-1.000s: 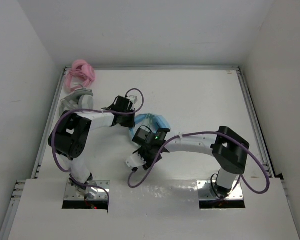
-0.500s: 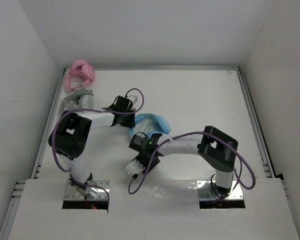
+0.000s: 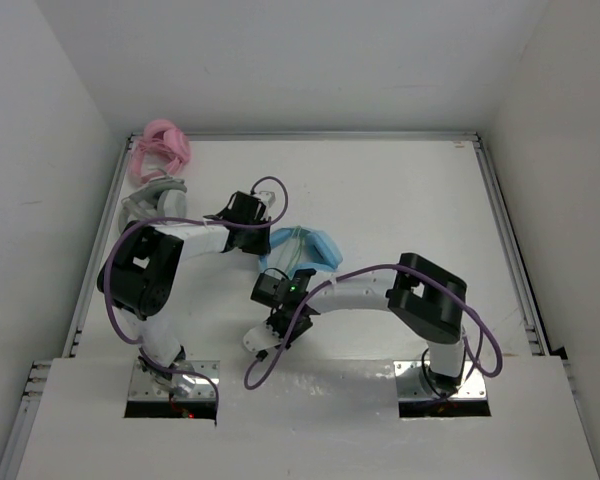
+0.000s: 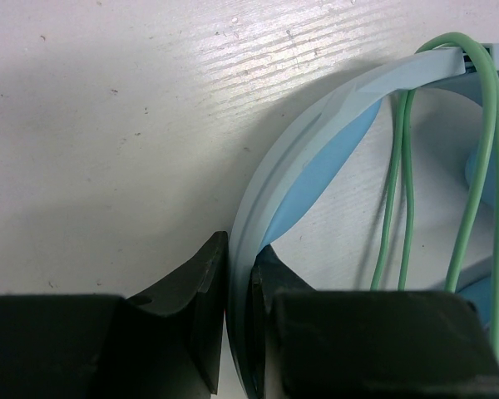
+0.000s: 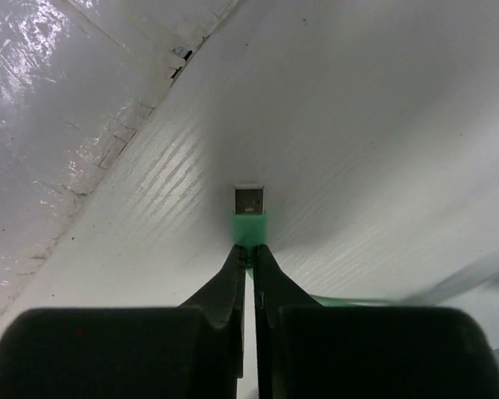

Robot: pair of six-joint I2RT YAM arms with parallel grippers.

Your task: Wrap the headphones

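The light blue headphones (image 3: 310,245) lie mid-table. In the left wrist view their pale blue headband (image 4: 316,125) runs between my fingers, with loops of thin green cable (image 4: 482,166) to the right. My left gripper (image 3: 265,242) (image 4: 239,274) is shut on the headband. My right gripper (image 3: 259,340) (image 5: 249,256) is shut on the green cable just behind its USB plug (image 5: 249,206), low over the table near the front edge. An ear cup lies in plain view to the right of the left gripper.
Pink headphones (image 3: 161,145) and grey-white headphones (image 3: 155,195) lie at the back left corner. A raised rail (image 3: 500,230) borders the table. The glossy front board (image 5: 50,125) lies close to the left of the plug.
My right gripper has moved toward the near left to the cable end, away from the headphones. The left gripper has held still on the headband.
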